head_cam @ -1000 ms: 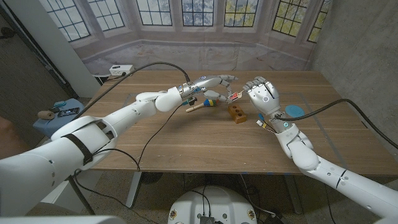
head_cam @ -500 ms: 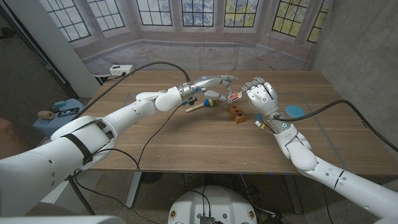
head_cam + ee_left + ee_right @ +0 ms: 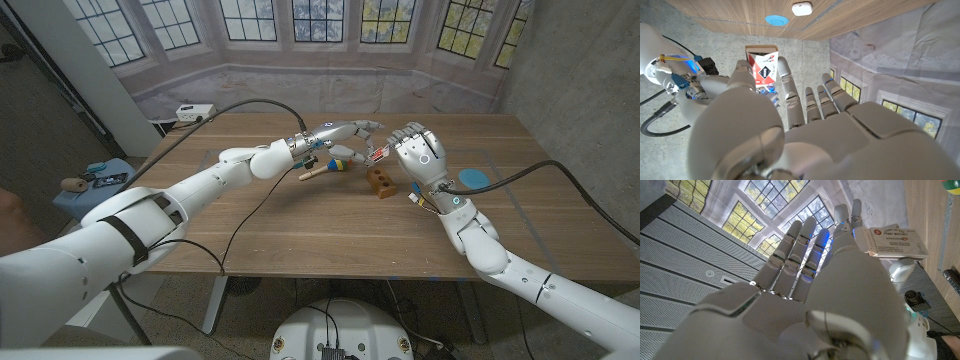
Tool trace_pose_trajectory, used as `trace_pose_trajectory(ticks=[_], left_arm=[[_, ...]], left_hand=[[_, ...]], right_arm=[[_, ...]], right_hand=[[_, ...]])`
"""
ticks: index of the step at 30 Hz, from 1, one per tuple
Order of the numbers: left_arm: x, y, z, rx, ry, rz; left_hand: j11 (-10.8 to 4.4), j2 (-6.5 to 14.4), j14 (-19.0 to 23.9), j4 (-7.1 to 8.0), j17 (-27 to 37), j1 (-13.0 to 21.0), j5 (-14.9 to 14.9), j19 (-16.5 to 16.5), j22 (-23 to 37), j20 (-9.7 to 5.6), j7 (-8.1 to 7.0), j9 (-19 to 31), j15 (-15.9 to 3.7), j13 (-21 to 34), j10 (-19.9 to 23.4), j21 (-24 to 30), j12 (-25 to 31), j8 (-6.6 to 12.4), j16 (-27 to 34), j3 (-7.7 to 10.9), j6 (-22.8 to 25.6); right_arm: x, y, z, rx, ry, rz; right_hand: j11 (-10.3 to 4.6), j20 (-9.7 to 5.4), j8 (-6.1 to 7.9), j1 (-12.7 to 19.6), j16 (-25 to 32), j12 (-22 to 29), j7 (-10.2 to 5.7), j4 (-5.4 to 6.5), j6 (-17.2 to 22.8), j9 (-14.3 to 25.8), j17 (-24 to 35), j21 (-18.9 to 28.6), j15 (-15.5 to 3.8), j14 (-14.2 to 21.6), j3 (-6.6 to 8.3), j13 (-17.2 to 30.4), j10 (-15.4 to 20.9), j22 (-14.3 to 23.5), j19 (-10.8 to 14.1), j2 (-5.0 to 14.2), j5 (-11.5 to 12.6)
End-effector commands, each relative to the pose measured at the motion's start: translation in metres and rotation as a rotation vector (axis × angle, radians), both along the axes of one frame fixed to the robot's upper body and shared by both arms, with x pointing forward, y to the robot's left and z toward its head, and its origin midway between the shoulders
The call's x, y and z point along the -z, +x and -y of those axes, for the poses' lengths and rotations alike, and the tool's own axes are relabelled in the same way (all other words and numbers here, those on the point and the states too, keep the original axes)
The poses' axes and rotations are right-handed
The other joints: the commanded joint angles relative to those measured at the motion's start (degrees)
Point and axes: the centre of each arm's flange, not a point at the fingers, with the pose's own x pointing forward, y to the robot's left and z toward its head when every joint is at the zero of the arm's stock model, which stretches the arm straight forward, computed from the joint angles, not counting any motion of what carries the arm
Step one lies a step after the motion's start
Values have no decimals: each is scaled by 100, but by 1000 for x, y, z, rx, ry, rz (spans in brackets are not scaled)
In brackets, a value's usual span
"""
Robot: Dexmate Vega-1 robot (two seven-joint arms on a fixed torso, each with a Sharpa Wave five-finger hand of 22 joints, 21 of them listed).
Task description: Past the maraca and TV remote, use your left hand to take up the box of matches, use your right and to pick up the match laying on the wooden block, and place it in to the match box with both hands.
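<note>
Now — left hand [image 3: 345,133] pinches the matchbox [image 3: 762,67] aloft to the right of the maraca [image 3: 334,166], drawer open | right hand [image 3: 420,152] just beside it, fingers curled, match not discernible | keep box steady, ease tip in slowly — wooden block [image 3: 380,180] below.

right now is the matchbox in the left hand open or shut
Open: in the left wrist view the matchbox, pinched by the left hand, has its tray slid out past the printed sleeve.
</note>
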Motion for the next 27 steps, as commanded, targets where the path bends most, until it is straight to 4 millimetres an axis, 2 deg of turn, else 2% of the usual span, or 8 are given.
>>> trace_pose_trajectory(ticks=[1, 27], left_arm=[[-1, 4, -1, -7, 0, -7], [0, 1, 0, -4, -2, -9]], left_hand=[[29, 169, 1, -2, 11, 113, 52, -6, 31, 8, -20, 22, 21, 20, 6, 10, 6, 42, -17, -14, -4], [73, 163, -5, -9, 8, 112, 50, -18, 31, 12, -18, 16, 22, 20, -5, 9, 5, 47, -19, -13, -7]], right_arm=[[-1, 0, -5, -12, 5, 0], [6, 0, -12, -41, 18, -21]], right_hand=[[15, -621, 24, -8, -13, -23, 6, 1, 33, 24, 10, 24, -511, 28, -20, 15, 48, 7, -21, 56, 33], [20, -618, 9, 24, -19, -28, 11, -12, 38, 26, 26, 47, -518, 33, -30, 18, 60, 5, -37, 51, 37]])
